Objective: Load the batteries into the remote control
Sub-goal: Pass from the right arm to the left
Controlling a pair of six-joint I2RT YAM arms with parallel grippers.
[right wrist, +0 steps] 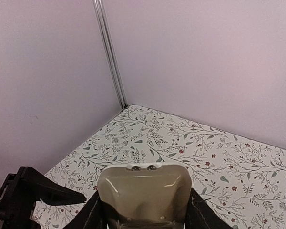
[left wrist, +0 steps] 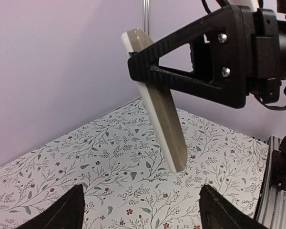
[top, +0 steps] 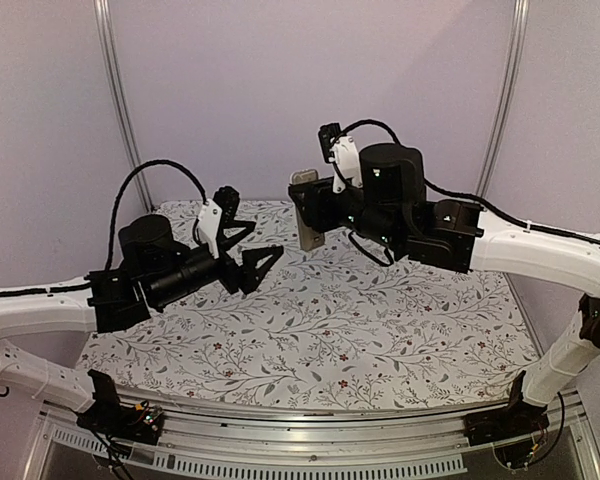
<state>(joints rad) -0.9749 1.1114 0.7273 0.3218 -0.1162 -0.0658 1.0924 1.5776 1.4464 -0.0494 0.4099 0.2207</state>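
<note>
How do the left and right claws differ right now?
The left black two-finger claw is open and empty; the right black two-finger claw clamps the slim tan-backed white remote control. The left claw points right, the right claw left. Both hang above the floral table.

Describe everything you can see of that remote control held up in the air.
The remote control is a slim, flat bar, plastic-looking, with a glossy tan-grey back showing, a white edge and rounded corners. It hangs tilted, roughly upright, above the floral table without touching it. The right claw pinches it near its upper end, a finger on each side; nothing else touches it. Its button side is out of sight.
</note>
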